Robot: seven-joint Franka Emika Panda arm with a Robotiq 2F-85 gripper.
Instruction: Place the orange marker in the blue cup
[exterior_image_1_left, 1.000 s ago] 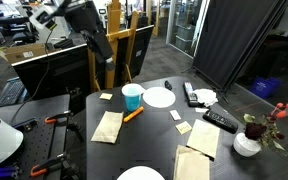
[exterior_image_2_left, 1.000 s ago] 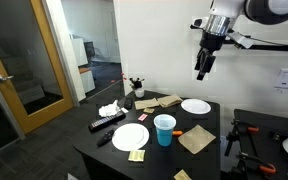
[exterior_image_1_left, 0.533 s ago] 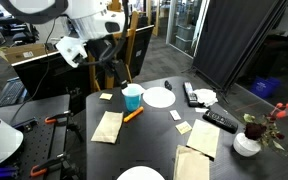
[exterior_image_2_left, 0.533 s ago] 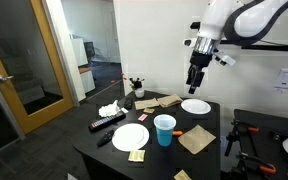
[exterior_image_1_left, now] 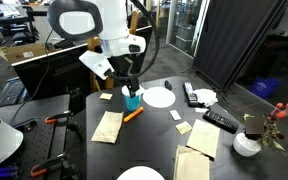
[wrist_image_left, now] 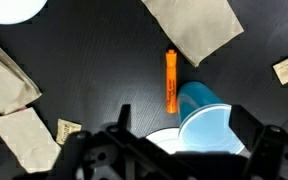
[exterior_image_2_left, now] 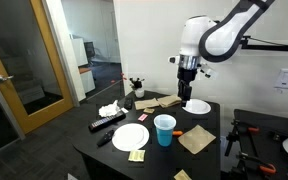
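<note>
The orange marker point(wrist_image_left: 170, 80) lies flat on the black table, right beside the blue cup point(wrist_image_left: 206, 115). In both exterior views the marker point(exterior_image_1_left: 132, 115) point(exterior_image_2_left: 178, 133) lies next to the upright cup point(exterior_image_1_left: 132, 99) point(exterior_image_2_left: 164, 129). My gripper point(wrist_image_left: 181, 114) is open and empty. It hangs above the table near the cup, with its fingers point(wrist_image_left: 124, 118) wide apart on either side of the cup in the wrist view. In both exterior views the gripper point(exterior_image_1_left: 130, 84) point(exterior_image_2_left: 187, 92) is well above the tabletop.
White plates point(exterior_image_1_left: 159, 97) point(exterior_image_1_left: 141, 174) point(exterior_image_2_left: 130, 137) lie on the table. Brown napkins point(exterior_image_1_left: 107, 127) point(exterior_image_1_left: 192, 160) point(wrist_image_left: 194, 25) and small packets point(wrist_image_left: 69, 128) lie around. Remotes point(exterior_image_1_left: 220, 120) point(exterior_image_1_left: 190, 93) and a flower vase point(exterior_image_1_left: 248, 142) stand at the far side.
The arm has swung down and across from high above the table's edge to a spot low over the cup and marker. The cup and marker have not moved.
</note>
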